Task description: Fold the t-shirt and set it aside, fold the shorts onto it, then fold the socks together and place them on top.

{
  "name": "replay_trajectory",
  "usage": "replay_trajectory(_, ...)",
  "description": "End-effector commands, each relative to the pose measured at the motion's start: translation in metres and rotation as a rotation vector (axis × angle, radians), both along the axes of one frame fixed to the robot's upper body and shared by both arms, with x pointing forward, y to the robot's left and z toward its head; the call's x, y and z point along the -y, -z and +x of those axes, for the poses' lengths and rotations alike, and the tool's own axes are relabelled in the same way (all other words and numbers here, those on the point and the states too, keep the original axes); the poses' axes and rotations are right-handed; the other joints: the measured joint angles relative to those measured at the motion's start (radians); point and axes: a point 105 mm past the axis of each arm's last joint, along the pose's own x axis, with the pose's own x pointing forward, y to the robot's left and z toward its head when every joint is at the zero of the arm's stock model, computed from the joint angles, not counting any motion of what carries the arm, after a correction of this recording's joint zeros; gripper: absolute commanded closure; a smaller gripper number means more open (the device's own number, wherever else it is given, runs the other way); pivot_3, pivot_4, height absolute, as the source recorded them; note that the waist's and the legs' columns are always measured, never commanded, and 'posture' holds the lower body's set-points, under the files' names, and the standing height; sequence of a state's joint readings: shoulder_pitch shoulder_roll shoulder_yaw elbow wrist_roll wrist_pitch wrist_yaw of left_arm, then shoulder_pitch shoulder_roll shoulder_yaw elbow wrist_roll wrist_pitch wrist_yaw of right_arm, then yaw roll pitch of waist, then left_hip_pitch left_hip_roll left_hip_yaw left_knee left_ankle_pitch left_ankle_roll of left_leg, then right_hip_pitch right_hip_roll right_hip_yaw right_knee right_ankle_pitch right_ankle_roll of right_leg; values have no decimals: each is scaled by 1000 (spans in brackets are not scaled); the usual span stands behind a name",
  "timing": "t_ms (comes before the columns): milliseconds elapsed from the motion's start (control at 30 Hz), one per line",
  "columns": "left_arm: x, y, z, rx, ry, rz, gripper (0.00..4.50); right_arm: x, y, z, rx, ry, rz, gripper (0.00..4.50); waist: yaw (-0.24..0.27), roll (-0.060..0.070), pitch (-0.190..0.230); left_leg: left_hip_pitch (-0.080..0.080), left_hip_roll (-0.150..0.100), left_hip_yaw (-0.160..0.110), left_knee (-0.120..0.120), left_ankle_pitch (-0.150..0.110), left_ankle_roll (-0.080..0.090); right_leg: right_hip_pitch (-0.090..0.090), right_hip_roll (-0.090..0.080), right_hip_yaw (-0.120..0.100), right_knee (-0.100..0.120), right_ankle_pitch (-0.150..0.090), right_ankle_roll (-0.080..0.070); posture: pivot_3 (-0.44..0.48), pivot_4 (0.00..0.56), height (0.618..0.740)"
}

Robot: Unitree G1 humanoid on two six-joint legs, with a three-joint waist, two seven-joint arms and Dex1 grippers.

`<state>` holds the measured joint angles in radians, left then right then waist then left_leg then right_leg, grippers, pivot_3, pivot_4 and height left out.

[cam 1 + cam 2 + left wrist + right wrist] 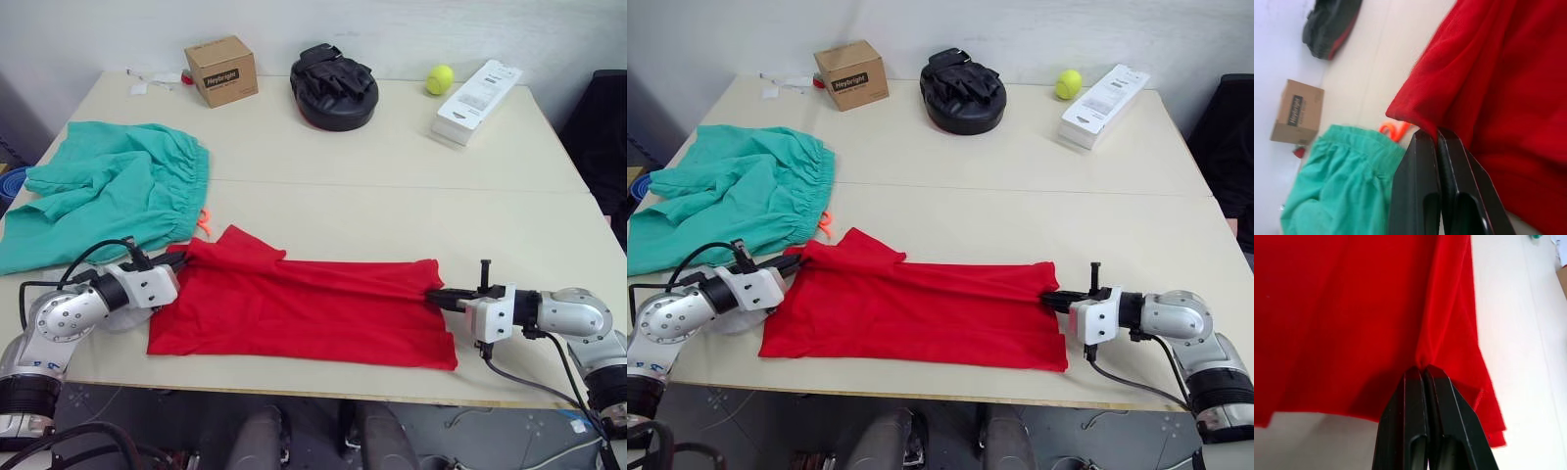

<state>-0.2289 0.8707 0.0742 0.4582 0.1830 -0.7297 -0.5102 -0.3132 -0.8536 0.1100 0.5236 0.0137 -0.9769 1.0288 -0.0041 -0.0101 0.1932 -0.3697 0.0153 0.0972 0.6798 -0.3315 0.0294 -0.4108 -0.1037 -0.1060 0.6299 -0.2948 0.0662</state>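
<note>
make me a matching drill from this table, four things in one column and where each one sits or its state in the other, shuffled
Things:
1. t-shirt
2. shorts
3. tennis ball
4. cardboard box

Places or states:
A. far edge, beside the white box
B. pinched at both ends by the two grippers
C. far edge, towards the robot's left
D. crumpled at the robot's left, not held

Pairs: 1-B, 2-D, 3-A, 4-C

The left gripper and right gripper each have their fingers shut on the red fabric.
</note>
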Motion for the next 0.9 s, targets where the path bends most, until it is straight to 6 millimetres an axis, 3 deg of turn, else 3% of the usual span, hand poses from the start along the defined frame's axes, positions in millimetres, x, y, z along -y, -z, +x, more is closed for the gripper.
replay_trajectory(33,-2,4,-6,-57,3,-13,4500,2,-8,-2,10,1,4,4474,0,0,0,0,0,0,0,0,0,0,0,0,0,0,0,0,150,740)
replay_trajectory(100,-2,8,-10,-93,9,-24,4500,2,-8,-3,3,5,9,4474,0,0,0,0,0,0,0,0,0,0,0,0,0,0,0,0,150,740)
replay_trajectory(133,-2,10,-12,-119,9,-42,4282,2,-7,-3,-4,6,9,4499,0,1,0,1,0,0,0,0,0,0,0,0,0,0,0,0,150,740)
replay_trajectory(233,0,11,-18,-180,25,-77,3483,3,-6,-6,-25,1,0,3836,0,1,0,1,0,0,0,0,0,0,0,0,0,0,0,0,150,740)
replay_trajectory(400,-3,0,-30,-258,16,-153,1882,-3,-17,-16,-91,-22,20,2075,0,1,0,1,0,0,0,0,0,1,-1,0,0,0,0,0,150,740)
replay_trajectory(600,-11,-23,-28,-395,-62,-340,16,-24,-50,-10,-157,5,171,20,1,1,0,1,0,-1,1,-1,1,1,-1,0,0,0,0,0,150,740)
replay_trajectory(767,-11,-46,-23,-578,-90,-524,16,-44,-75,-14,-259,-23,263,20,4,1,0,0,0,-3,1,-1,1,1,-1,-1,-1,0,0,0,150,740)
replay_trajectory(900,-5,-61,-12,-839,-131,-683,16,-58,-92,-17,-322,-38,332,20,6,1,0,-2,0,-3,1,-1,1,1,-1,-2,-1,0,0,0,150,740)
